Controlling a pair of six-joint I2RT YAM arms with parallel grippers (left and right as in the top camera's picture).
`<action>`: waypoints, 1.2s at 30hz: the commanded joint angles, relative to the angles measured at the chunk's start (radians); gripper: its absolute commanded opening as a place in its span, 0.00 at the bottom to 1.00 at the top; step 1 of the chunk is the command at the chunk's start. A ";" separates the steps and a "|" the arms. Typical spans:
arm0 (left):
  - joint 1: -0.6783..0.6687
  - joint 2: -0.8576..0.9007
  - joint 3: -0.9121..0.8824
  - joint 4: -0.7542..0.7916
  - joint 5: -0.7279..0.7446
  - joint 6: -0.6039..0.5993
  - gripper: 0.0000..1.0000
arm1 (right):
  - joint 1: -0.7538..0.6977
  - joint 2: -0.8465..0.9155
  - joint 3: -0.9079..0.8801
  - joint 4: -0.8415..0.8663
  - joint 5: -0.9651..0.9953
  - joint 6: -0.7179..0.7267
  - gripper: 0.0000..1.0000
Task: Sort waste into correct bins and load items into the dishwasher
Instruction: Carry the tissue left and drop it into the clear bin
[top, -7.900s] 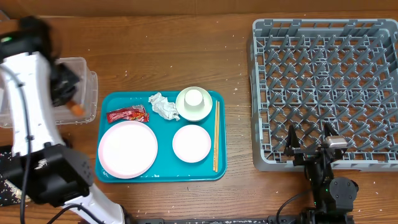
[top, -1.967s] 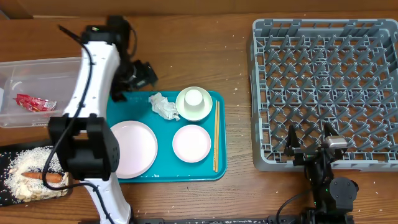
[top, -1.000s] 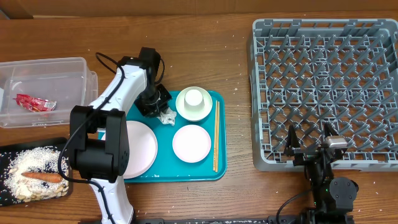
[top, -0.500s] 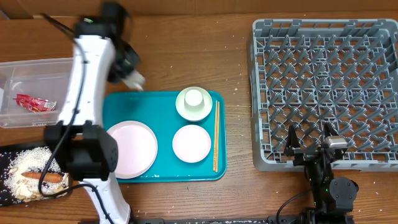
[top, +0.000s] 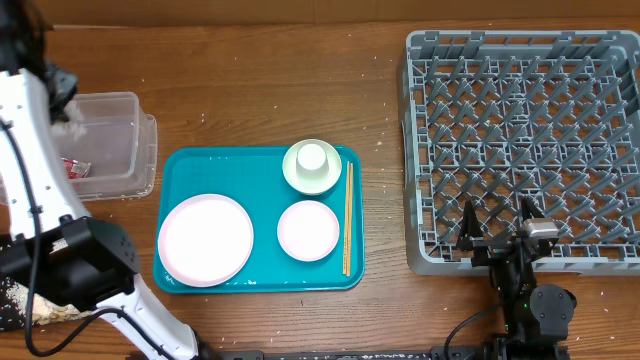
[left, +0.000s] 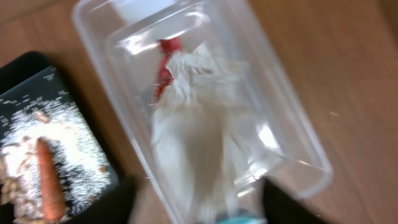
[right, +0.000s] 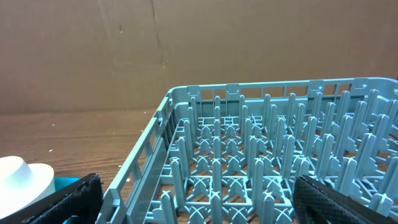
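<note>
My left gripper (top: 62, 100) hangs over the clear plastic bin (top: 125, 140) at the far left. In the left wrist view its fingers (left: 202, 208) are spread wide, and a crumpled white tissue (left: 199, 118) shows blurred between them over the bin (left: 298, 137). A red wrapper (left: 166, 59) lies in the bin. The teal tray (top: 190, 165) holds a large pink plate (top: 205, 238), a small plate (top: 308, 230), a green bowl with a cup in it (top: 312, 165) and chopsticks (top: 347, 215). My right gripper (top: 497, 235) is open and empty at the front edge of the grey dish rack (top: 520, 130).
A black tray of rice with a carrot (left: 48, 180) lies beside the bin, nearer the table's front left. In the right wrist view the rack (right: 261, 143) fills the space between the fingers (right: 205, 199), with the bowl's rim (right: 22, 174) at the left.
My left gripper picked the tissue off the teal tray and carried it left to the clear bin. Its fingers now stand apart. The right arm has not moved.
</note>
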 joint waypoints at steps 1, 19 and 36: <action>0.040 0.017 -0.029 -0.017 0.048 0.034 1.00 | 0.004 -0.010 -0.010 0.004 0.009 0.005 1.00; 0.019 -0.095 -0.029 -0.300 0.312 0.091 0.99 | 0.004 -0.010 -0.010 0.004 0.009 0.005 1.00; 0.016 -0.225 -0.029 -0.306 0.236 -0.035 1.00 | 0.004 -0.010 -0.010 0.004 0.009 0.005 1.00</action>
